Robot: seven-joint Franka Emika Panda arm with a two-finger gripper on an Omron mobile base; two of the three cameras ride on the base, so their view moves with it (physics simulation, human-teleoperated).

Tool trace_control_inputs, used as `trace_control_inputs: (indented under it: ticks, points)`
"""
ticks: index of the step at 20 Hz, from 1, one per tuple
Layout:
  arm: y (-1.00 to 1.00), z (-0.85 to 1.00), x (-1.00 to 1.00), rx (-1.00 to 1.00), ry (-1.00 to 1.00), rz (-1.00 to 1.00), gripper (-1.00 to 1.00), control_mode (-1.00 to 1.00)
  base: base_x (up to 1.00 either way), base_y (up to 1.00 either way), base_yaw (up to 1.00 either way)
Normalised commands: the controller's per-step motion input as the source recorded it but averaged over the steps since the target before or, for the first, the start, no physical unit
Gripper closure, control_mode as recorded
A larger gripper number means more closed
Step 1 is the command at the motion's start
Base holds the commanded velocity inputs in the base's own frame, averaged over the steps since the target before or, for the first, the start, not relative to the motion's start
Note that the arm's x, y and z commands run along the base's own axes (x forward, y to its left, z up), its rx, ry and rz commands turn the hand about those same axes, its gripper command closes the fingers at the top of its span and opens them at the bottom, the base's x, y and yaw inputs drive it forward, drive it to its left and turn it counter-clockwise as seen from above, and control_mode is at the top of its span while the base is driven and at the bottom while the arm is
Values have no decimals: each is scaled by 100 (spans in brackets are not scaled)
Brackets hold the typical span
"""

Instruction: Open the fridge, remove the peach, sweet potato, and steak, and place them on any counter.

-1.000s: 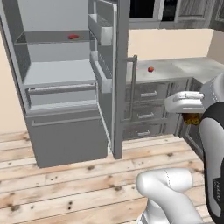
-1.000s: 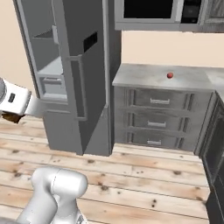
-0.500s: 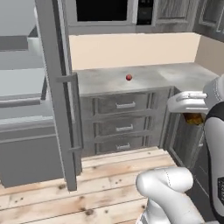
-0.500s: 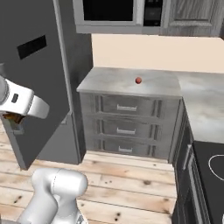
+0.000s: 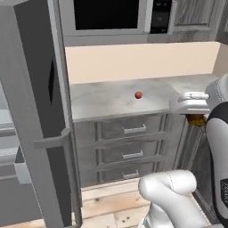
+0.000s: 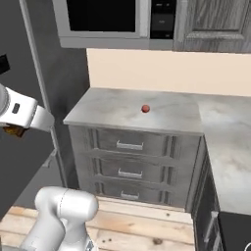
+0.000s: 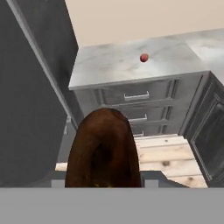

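While looking along the hand, saw the sweet potato (image 7: pixel 104 151) as a dark brown oblong lump standing large and upright at the bottom of that view, covering the fingertips. Found the tool (image 5: pixel 195 117) clenched on that lump, with a brown-yellow bit of it poking out under the white hand at the right edge of the left base view and at the left edge of the right base view. Held it in the air, off every surface, out in front of the desk (image 5: pixel 107 101) and about level with its top. Noted the peach (image 5: pixel 138 95) as a small round reddish ball resting alone on the marbled desk top, near the middle of the slab and well apart from the tool. Counted three grey drawers (image 5: pixel 129 130) with bar handles under the slab, all shut. Saw the fridge (image 5: pixel 31 111) to the left of the desk with its dark grey door swung out toward the camera, and its long vertical handle (image 5: pixel 67 147) running down the door's near edge. Glimpsed a strip of light grey interior past the door at the far left. Spotted the black-windowed microwave (image 5: pixel 107 15) above the desk and pale wooden floor (image 5: pixel 107 200) below the drawers.
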Motion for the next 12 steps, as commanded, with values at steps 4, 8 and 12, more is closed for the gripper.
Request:
trace_control_inputs:
  ticks: [4,8,12]
  points:
    - [0,0,0,0,0,0,100,100,100,-28,0]
    - [0,0,0,0,0,0,100,100,100,-31,0]
    - [0,0,0,0,0,0,100,100,91,-34,0]
